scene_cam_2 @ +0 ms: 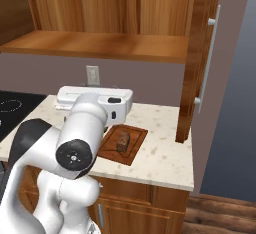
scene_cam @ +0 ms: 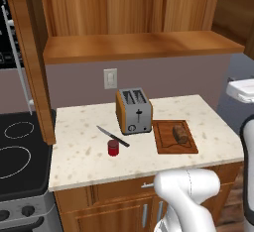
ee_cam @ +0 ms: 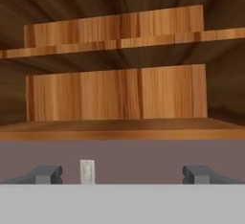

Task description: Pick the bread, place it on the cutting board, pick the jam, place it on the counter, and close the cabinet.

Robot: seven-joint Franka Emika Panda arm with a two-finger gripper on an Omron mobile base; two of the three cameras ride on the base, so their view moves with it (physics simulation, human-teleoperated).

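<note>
The small brown bread (scene_cam: pixel 180 133) chunk with its darker crust lies on the flat reddish-brown wooden cutting board (scene_cam: pixel 165 146), toward the board's 1 o'clock corner. The little red jam (scene_cam: pixel 113 147) jar with a darker lid stands on the pale beige speckled stone counter (scene_cam: pixel 79 151), well to the board's 9 o'clock side. A black-handled knife (scene_cam: pixel 113 136) lies slantwise just at the jar's 12 o'clock, and a silver two-slot toaster (scene_cam: pixel 134 110) stands at the board's 11 o'clock, near its corner. A white wall switch (scene_cam: pixel 110 79) sits on the mauve wall behind.

The medium-brown wooden wall cabinet (scene_cam: pixel 134 20) hangs open above, its shelves bare, with doors swung out at both ends of the counter. A black stovetop (scene_cam: pixel 20 146) adjoins the counter at 9 o'clock.

In the hand view the gripper (ee_cam: pixel 122 174) faces the cabinet's shelves, jaws spread wide and holding nothing.
</note>
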